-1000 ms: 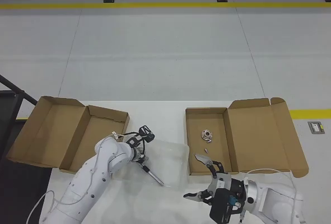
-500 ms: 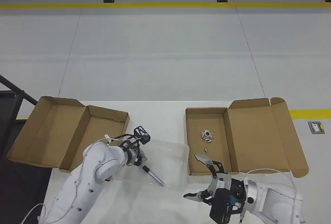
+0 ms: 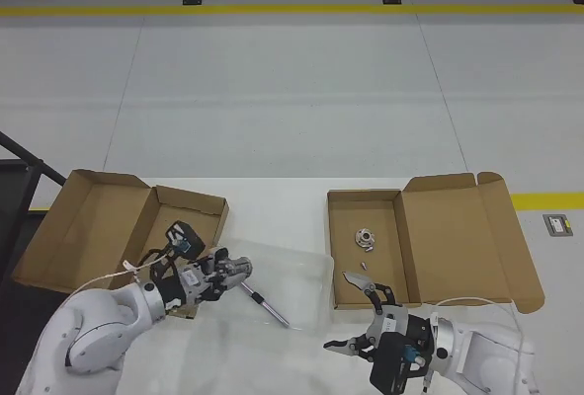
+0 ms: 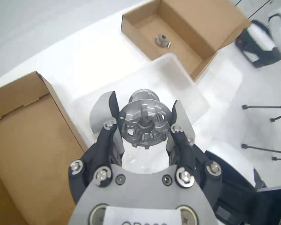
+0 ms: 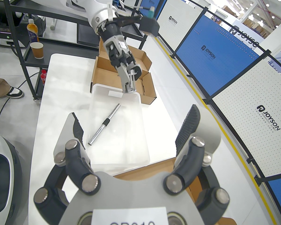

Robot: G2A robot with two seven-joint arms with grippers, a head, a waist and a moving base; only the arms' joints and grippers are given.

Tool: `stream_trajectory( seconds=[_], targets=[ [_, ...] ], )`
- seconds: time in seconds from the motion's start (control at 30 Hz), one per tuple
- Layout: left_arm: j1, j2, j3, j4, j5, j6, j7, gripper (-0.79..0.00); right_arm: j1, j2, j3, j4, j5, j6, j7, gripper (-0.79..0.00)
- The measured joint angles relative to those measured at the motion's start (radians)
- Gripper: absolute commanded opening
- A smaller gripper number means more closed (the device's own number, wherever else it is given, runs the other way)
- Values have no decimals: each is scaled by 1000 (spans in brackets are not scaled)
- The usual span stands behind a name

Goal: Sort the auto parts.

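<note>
Gripping the metal hub across its wide notched flange, the left fingers are closed on it from both sides, holding it over the end of the clear tray nearest the left cardboard box. It looks like solid machined metal, so I judge it heavy for its bulk, fully rigid and in no danger of crushing (the worry is slip, not breakage). Its smooth faces could slide or pivot between the pads, whereas the castellated rim gives edges to bite on, which makes the flange a surer hold than the narrower neck behind it. A like hub lies in the right cardboard box across the counter, but this one seems bound for the left box. The steel rod lying in the tray would probably roll, and is best pinched across its middle. The right fingers stand spread wide with nothing between them, near that box's front edge.
</note>
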Motion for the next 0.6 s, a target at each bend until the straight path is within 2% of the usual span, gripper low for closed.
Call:
stream_trajectory(
  seconds=[0.17, 0.4, 0.6],
  targets=[
    [45, 9, -89, 34, -200, -116, 115, -785, 0, 0, 0, 0, 0, 0, 0, 0],
    [78, 23, -138, 80, -369, -271, 164, -785, 0, 0, 0, 0, 0, 0, 0, 0],
    [85, 32, -155, 115, -401, -312, 181, -785, 0, 0, 0, 0, 0, 0, 0, 0]
  ],
)
